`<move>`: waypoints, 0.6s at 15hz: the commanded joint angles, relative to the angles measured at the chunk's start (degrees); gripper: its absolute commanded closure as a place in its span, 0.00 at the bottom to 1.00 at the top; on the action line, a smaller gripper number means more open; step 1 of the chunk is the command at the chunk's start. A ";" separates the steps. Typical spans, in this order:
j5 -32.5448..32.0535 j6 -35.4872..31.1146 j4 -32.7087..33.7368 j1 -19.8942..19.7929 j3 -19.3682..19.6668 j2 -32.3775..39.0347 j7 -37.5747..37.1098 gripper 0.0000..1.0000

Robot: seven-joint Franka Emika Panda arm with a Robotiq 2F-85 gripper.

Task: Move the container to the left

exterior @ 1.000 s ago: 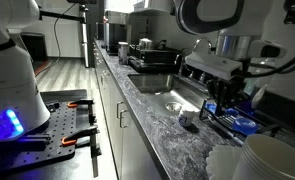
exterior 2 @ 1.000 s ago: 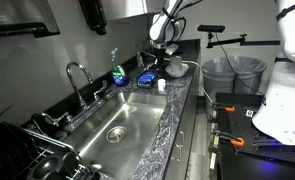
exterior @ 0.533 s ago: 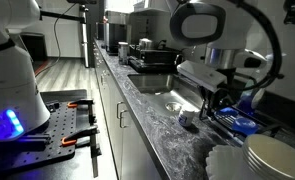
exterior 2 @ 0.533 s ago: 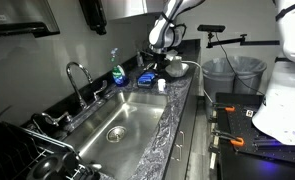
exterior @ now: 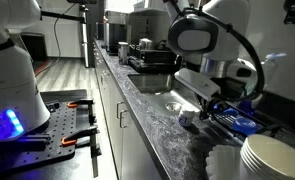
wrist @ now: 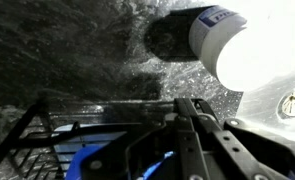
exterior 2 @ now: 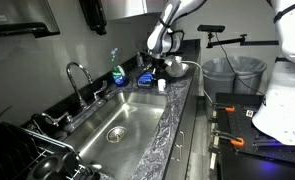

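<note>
The claw (exterior: 219, 105) hangs low at the right of an exterior view, and it is closed. Just beside it, lower right, sits the blue container (exterior: 239, 121). A white bottle (wrist: 227, 40) lies near on the grey table (exterior: 167, 140).

Sm blue container (exterior 2: 146, 78), on counter (exterior 2: 173, 112) nr sink (exterior 2: 122, 112)

Steel sink (exterior 2: 139, 108), faucet (exterior 2: 75, 72), soap bottle (exterior 2: 117, 73), white bowls (exterior: 273, 158).
</note>
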State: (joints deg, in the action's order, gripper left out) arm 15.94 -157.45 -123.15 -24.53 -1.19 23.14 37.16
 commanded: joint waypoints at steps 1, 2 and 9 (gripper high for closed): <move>0.73 -1.80 1.63 -1.59 -1.07 1.57 1.76 1.00; 0.63 -2.09 1.95 -1.73 -1.12 1.88 1.55 1.00; -0.68 -3.06 4.81 -2.38 -0.88 4.08 0.75 1.00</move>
State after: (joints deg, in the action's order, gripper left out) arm 15.81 -159.23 -120.46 -25.91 -1.22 25.87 37.16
